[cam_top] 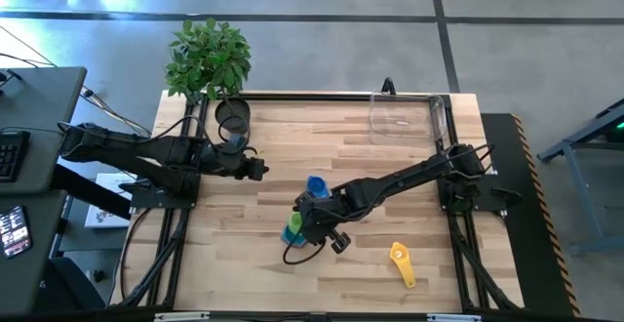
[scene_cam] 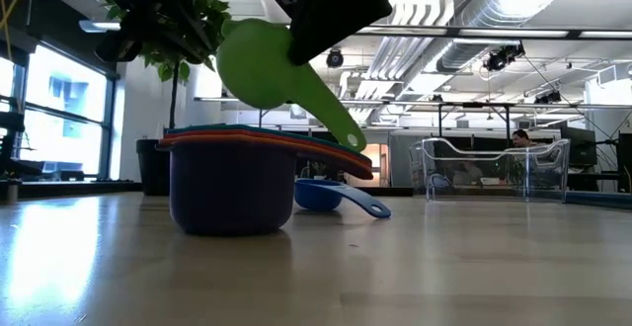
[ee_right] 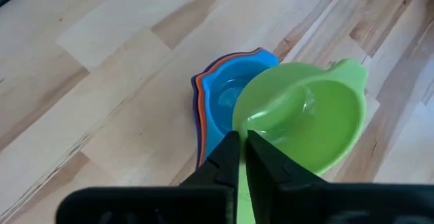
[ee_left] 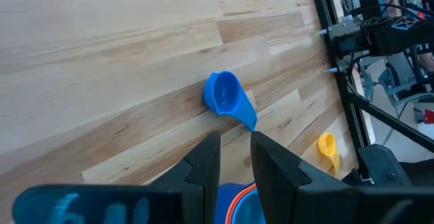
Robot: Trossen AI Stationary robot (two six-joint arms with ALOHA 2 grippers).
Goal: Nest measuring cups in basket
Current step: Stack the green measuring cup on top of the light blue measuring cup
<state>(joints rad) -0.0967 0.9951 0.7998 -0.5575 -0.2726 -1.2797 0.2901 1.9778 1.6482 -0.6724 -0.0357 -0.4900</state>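
Green cup (ee_right: 308, 119) over stack (scene_cam: 232, 183), low view

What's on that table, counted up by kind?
Loose cups: 2 (blue cup, yellow cup)
Held cups: 1 (green cup, in the right claw)
Nested stack: 1, cups inside unclear
Basket: 1
Pot: 1
Plant: 1
Total: 7

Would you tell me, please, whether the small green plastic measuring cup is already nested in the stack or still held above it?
Held above: the right hand grips the green plastic measuring cup, tilted over the stack of nested cups.
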